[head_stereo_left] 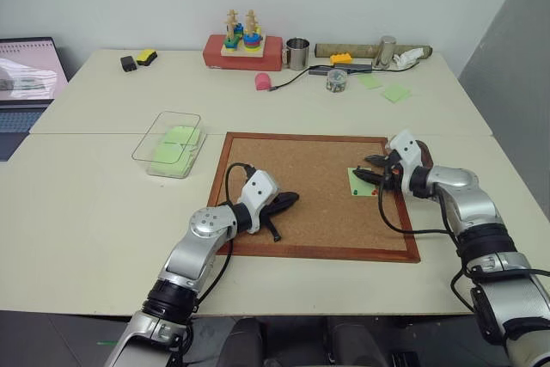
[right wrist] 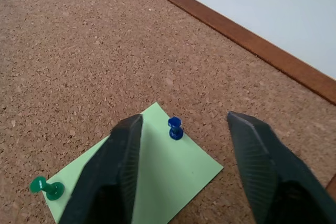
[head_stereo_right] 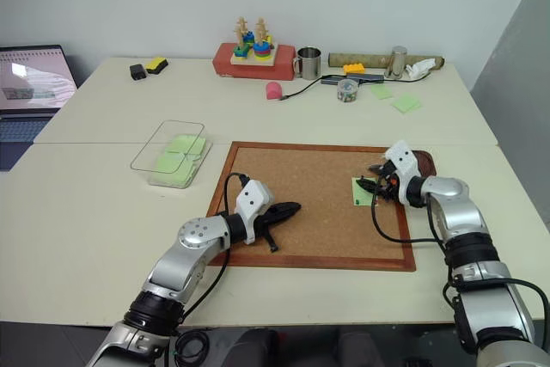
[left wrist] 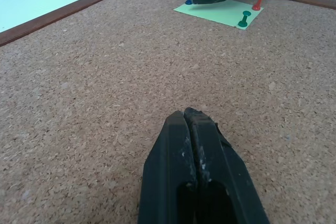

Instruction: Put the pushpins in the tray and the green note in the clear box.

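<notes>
On the right side of the corkboard point(head_stereo_left: 318, 199), the green note point(right wrist: 152, 177) is lying flat, pinned down by three pushpins: a blue-headed one point(right wrist: 175, 128) near one corner, a green one point(right wrist: 46, 187) at another, and a red one point(left wrist: 258, 1) at a third. That pinning is why the note is not yet free to lift. The right gripper point(right wrist: 184, 145) is hanging just over the note with its fingers parted, straddling the blue pin, apparently lining up to pluck it first. From the head views it is hard to say whether a fingertip is already touching the paper. The left gripper point(left wrist: 191, 124) is resting low over bare cork well apart from the note, its fingers pressed together around nothing, probably waiting out of the way. The clear box point(head_stereo_left: 146, 148) is sitting on the desk point(head_stereo_left: 86, 204) just left of the board, with pale green paper already showing inside. A dark brown edge, likely the tray point(head_stereo_right: 427, 161), is peeking out behind the right wrist.
</notes>
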